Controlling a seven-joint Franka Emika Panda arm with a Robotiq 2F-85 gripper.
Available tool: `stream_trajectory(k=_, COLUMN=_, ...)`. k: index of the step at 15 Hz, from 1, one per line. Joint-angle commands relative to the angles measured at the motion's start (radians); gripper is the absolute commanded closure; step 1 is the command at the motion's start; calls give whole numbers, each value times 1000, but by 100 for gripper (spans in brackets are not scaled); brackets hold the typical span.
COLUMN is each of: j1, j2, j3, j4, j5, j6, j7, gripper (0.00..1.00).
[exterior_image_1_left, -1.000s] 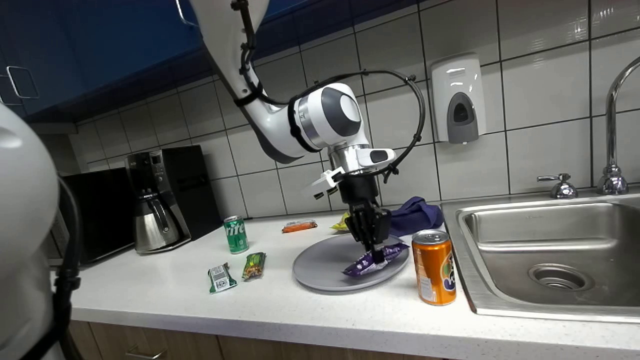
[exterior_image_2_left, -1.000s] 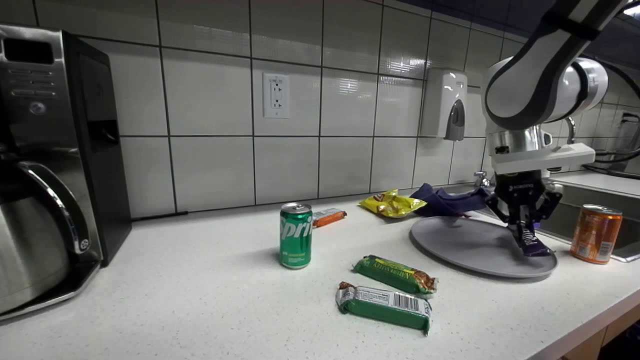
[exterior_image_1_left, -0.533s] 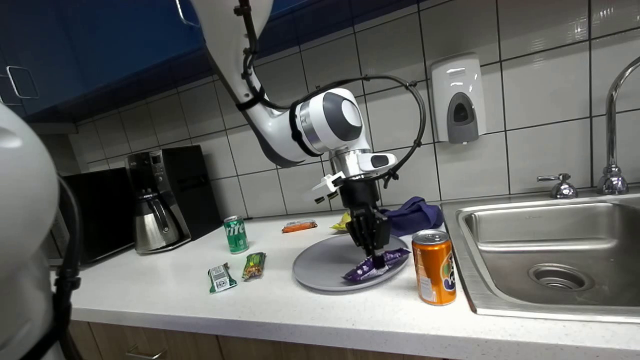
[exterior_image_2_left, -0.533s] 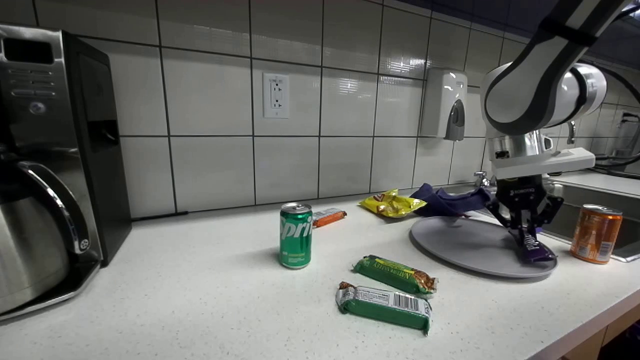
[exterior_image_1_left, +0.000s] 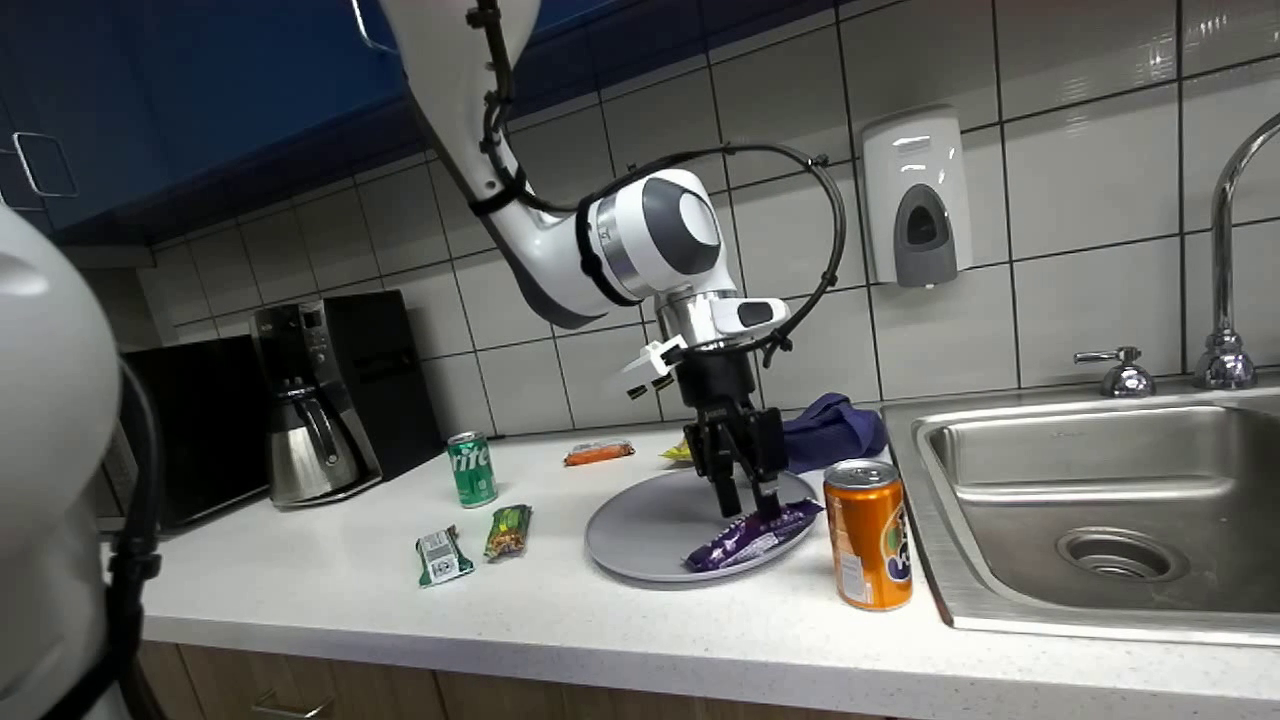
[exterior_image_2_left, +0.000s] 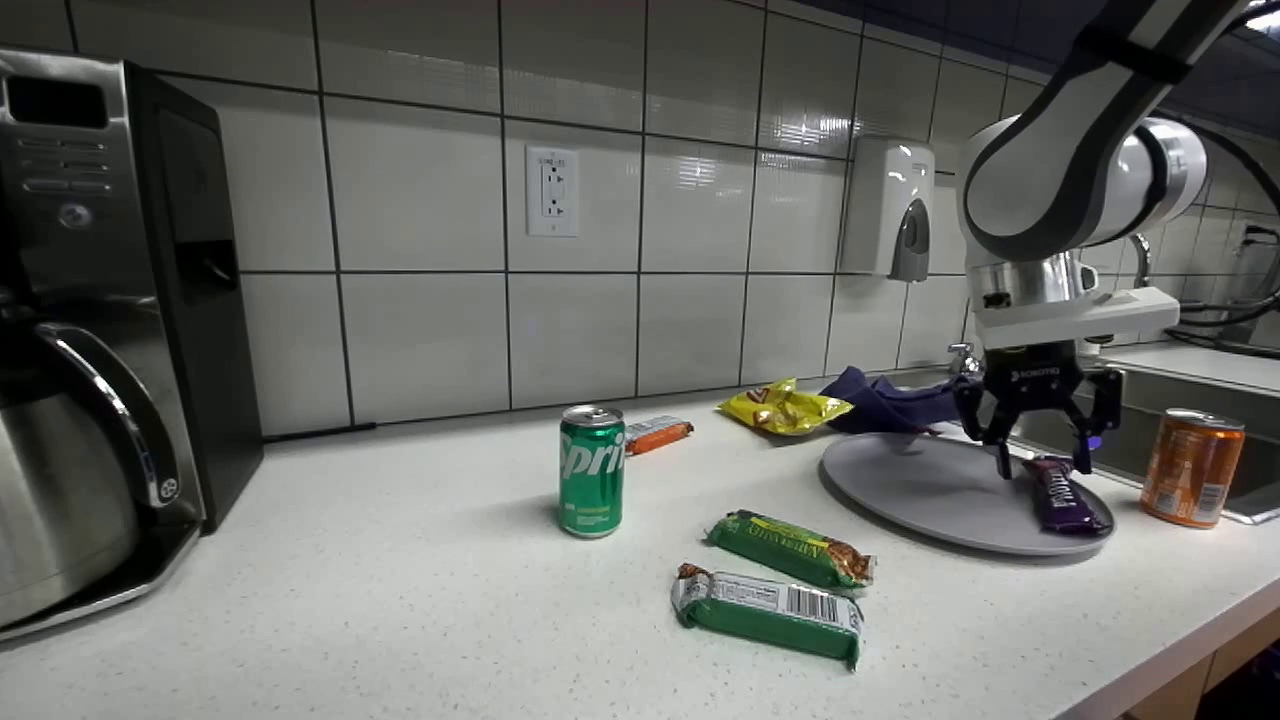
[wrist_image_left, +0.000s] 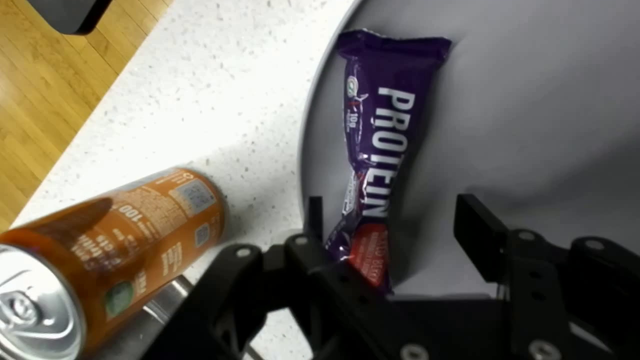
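Fingers (wrist_image_left: 477, 240) of the end effector (exterior_image_2_left: 1044, 466) have spread since the earlier frame, in which they pinch the purple protein bar (wrist_image_left: 382, 125); the end effector also sits slightly higher than half a second ago. Current state: the two fingers stand apart and grip nothing. Position of the protein bar: lying on the grey plate (exterior_image_1_left: 640, 530), close to the rim on the side of the orange can (exterior_image_1_left: 868, 535), which stands upright just beside the plate on the worktop (exterior_image_2_left: 400, 600). Findings on progress: setting down and release are judged complete, as the protein bar rests on the plate without being held. Clearance of the end effector is judged incomplete, since both fingertips hover low, one to either side of the protein bar's end in the wrist view; whether the nearer finger touches it cannot be determined. Other items show no contact with the end effector: an upright green can (exterior_image_2_left: 592, 475), a green-wrapped bar (exterior_image_2_left: 790, 550) and a barcode-up bar (exterior_image_2_left: 770, 612) sit away from the plate; a yellow snack bag (exterior_image_2_left: 785, 408) and a blue cloth (exterior_image_1_left: 835, 432) lie near its back edge; an orange-wrapped bar (exterior_image_2_left: 660, 436) lies behind the green can.
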Motion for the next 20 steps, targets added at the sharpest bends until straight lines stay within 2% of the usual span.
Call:
stream_trajectory(k=1, j1=10, j2=-23, j3=18, j4=21, j5=-22, j6=-20, j7=23, gripper=1)
stream_trajectory(k=14, j1=57, j2=48, j3=92, j4=183, j5=26, j6=15, j7=51, gripper=0)
stream_trajectory(k=20, j1=75, j2=96, j3=107, j4=235, j5=52, j6=100, j7=60, gripper=0)
